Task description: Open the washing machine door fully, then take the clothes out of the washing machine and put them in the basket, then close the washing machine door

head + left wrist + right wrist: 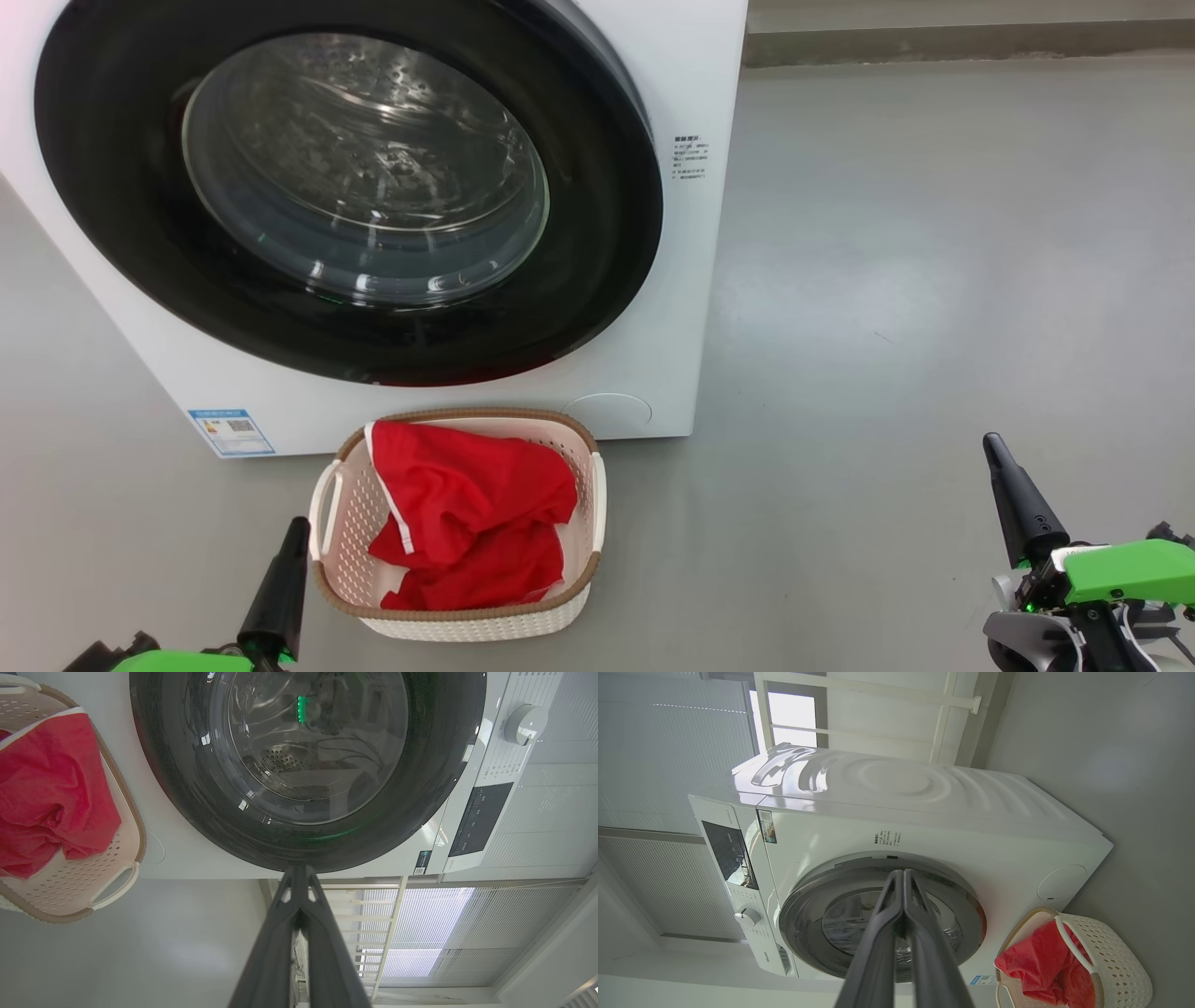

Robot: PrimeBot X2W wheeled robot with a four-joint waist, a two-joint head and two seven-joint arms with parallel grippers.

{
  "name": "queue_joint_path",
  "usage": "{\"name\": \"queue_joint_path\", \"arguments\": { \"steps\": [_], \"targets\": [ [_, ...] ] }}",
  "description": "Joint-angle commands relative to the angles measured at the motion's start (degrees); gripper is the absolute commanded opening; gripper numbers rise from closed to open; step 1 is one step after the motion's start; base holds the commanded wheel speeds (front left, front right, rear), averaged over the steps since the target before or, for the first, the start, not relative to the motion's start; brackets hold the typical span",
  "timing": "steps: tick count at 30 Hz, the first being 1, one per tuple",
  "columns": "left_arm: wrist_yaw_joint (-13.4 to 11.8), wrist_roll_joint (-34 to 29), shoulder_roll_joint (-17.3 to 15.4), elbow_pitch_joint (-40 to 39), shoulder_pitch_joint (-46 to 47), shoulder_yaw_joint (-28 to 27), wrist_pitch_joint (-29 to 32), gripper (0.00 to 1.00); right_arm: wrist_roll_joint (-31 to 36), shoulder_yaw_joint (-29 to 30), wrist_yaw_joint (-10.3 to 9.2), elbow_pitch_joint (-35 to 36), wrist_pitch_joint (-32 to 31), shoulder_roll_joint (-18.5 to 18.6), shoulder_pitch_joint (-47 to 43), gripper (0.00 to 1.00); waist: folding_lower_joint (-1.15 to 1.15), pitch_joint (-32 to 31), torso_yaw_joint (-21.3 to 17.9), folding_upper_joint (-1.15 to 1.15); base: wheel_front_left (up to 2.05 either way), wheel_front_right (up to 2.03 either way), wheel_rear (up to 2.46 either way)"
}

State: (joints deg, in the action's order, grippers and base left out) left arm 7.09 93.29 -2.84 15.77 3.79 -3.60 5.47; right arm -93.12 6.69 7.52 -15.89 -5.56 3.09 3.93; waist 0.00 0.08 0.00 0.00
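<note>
The white washing machine (691, 233) fills the upper left of the head view, its round black-framed door (121, 224) lying shut against the front. In front of it on the floor stands the cream basket (583, 560) holding the red clothes (467, 513). My left gripper (297, 527) is shut and empty just left of the basket. My right gripper (991, 443) is shut and empty over bare floor far to the right. The left wrist view shows the door (187, 788), the basket (84, 891) and the clothes (51, 788); the right wrist view shows the machine (924, 812), door (798, 905) and basket (1115, 952).
Smooth grey floor (934, 280) stretches right of the machine to a low wall base (934, 42) at the back. The machine's control panel (731, 854) and dial (747, 914) sit above the door. A blue label (231, 431) marks the machine's lower corner.
</note>
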Motion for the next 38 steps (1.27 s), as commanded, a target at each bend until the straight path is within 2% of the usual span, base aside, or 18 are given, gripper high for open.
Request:
{"name": "queue_joint_path", "arguments": {
  "steps": [1,38],
  "targets": [
    [0.4,-0.4,-0.7,-1.5,2.6,-2.0,0.3,0.0,0.3,-1.0,-0.03,1.7,-0.3,0.4,2.4,0.0,0.0,0.0,0.0,0.0,0.0,0.0,0.0],
    [0.4,-0.6,-0.5,-1.5,2.6,-2.3,0.5,0.0,0.5,-0.7,-0.03,1.7,-0.5,0.2,2.5,0.0,0.0,0.0,0.0,0.0,0.0,0.0,0.0]
  ]
}}
